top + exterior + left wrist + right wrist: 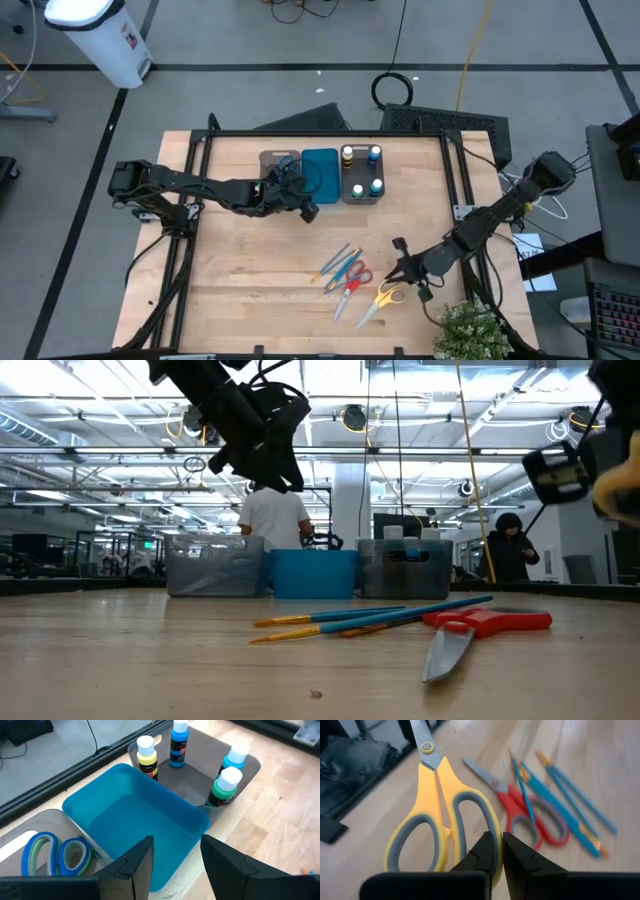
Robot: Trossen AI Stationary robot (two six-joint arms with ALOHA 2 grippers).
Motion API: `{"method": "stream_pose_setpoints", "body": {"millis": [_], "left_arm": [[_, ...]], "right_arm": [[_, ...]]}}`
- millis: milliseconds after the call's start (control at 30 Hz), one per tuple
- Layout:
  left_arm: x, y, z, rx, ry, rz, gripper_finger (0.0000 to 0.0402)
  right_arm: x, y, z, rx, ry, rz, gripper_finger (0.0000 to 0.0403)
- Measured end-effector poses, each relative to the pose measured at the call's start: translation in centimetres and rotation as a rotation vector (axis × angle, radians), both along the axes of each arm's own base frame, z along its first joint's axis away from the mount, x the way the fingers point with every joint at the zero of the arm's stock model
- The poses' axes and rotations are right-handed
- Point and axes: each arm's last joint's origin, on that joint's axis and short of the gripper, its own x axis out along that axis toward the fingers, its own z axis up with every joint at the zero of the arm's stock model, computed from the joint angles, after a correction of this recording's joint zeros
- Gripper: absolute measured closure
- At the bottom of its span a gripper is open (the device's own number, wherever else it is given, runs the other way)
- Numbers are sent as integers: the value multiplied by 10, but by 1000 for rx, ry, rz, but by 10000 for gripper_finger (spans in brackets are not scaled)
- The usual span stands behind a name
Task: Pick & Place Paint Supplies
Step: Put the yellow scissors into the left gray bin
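The yellow scissors hang at about five o'clock above the surface, just beside the red scissors and blue brushes. The right pincer sits shut at the yellow handle, pinching the loop. A thin grip could slip on the way (or drag the red pair along). The left pincer hovers half-open and empty above the blue tray at twelve o'clock.
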Motion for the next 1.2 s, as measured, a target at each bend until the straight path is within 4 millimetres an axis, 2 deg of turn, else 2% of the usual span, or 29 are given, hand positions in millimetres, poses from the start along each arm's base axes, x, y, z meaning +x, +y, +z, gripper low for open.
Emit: {"method": "stream_pose_setpoints", "body": {"millis": [167,333,533,733,1067,1200], "left_arm": [[2,-1,2,-35,-51,16,229],[4,-3,3,-203,-155,43,229],[11,-12,9,-346,-220,-149,229],[15,-26,16,-318,-276,-254,229],[15,-34,16,-331,-260,-337,229],[24,-36,9,-340,-278,-399,229]], "right_arm": [[3,-2,9,-118,-135,59,393],[9,-12,10,-362,-222,17,392],[22,-31,18,-606,-317,-124,392],[30,-48,27,-815,-366,-244,391],[39,-71,36,-941,-392,-348,391],[40,-76,35,-948,-381,-366,390]]}}
